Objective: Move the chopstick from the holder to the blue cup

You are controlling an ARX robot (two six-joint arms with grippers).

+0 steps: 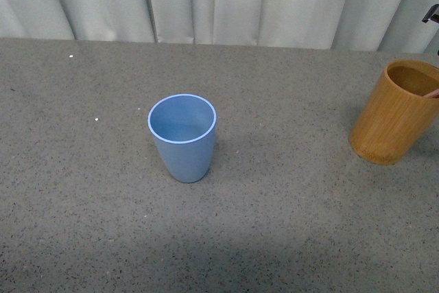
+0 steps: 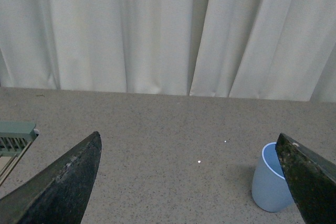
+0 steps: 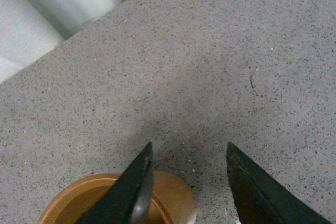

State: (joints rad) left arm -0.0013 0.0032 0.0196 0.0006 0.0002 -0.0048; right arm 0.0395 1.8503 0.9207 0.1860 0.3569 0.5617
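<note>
Blue cup (image 1: 182,138) stands upright mid-table (image 1: 82,224), nothing visible inside it. Bamboo holder (image 1: 396,111) is upright, well off to the cup's right and partly cut by the frame edge. Chopstick (image 1: 432,92): only a thin pinkish tip shows, inside the holder mouth against the far-right rim. So it is in the holder, not in the cup.

Left gripper (image 2: 187,137): fingers (image 2: 68,182) spread wide with only bare table between them, holding nothing. It sits well above the table, facing the curtain (image 2: 157,30). The wrist view catches the cup partly behind one finger and a green ribbed object (image 2: 16,137) at the opposite frame edge.

Right gripper (image 3: 189,150): jaws moderately apart, nothing gripped. It is directly above the holder, with one finger (image 3: 131,192) over the mouth and the other outside the rim, over the table. Can't tell whether the tip is below rim level. No chopstick visible in this view.
</note>
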